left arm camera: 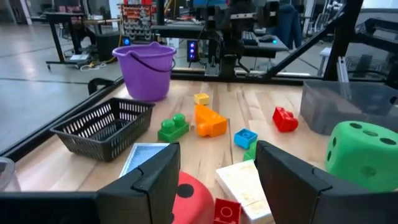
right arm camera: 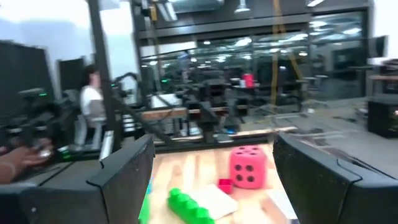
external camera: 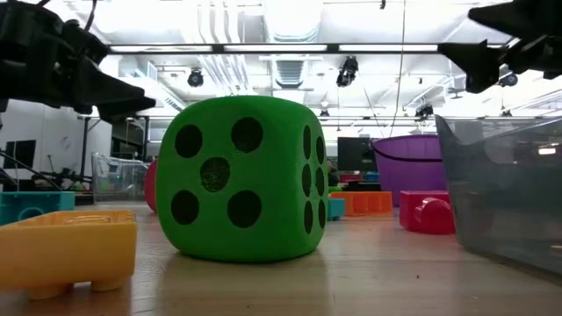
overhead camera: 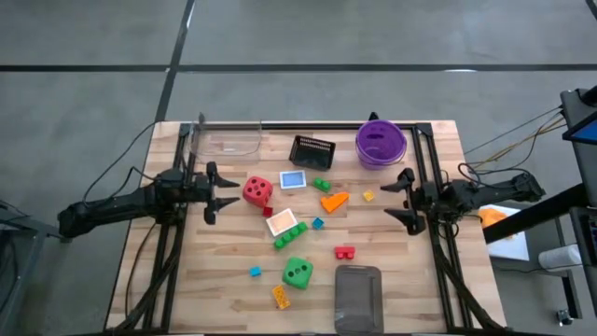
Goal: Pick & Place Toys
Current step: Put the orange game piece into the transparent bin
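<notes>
Red die (left arm camera: pixel 186 198) half hidden behind left end effector (left arm camera: pixel 214 180)

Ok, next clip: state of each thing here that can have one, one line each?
left hand: open, empty, beside the red die
right hand: open, empty, at the table's right edge
red die: on the table, not gripped
green die: on the table, free
black mesh basket: upright, looks empty
purple bowl: upright, contents unclear
orange brick: loose on the table
</notes>
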### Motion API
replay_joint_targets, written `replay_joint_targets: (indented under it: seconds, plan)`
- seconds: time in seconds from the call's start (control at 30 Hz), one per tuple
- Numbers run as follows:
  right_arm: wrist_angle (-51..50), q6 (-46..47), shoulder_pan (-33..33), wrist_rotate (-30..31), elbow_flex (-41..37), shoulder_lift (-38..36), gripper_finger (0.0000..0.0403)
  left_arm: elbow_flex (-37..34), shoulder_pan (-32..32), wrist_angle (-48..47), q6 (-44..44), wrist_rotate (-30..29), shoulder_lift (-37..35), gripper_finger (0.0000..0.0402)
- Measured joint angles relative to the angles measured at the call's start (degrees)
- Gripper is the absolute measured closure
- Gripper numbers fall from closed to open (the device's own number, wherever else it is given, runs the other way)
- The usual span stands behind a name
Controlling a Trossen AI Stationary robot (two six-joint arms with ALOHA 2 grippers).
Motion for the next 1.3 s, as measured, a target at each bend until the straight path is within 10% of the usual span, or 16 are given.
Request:
replay_joint_targets:
  seconds: [0.47,0.97,1.3]
  plan:
    - [-1.3,0.8,-0.7,10.5,0.8,11.5,0.0082,0.1,0.0,5.1,-2.0,-2.8,0.0,0.0189]
    - [-27.4,-2.1,-5.0,11.4,29.5,49.6,0.0082,0.1,0.0,5.5,-2.0,-5.2,0.0,0.0029]
    - [-37.7,-8.4,-7.6,4.9,43.2,73.5,0.0082,0.1,0.0,5.9,-0.8,-5.6,0.0,0.0013]
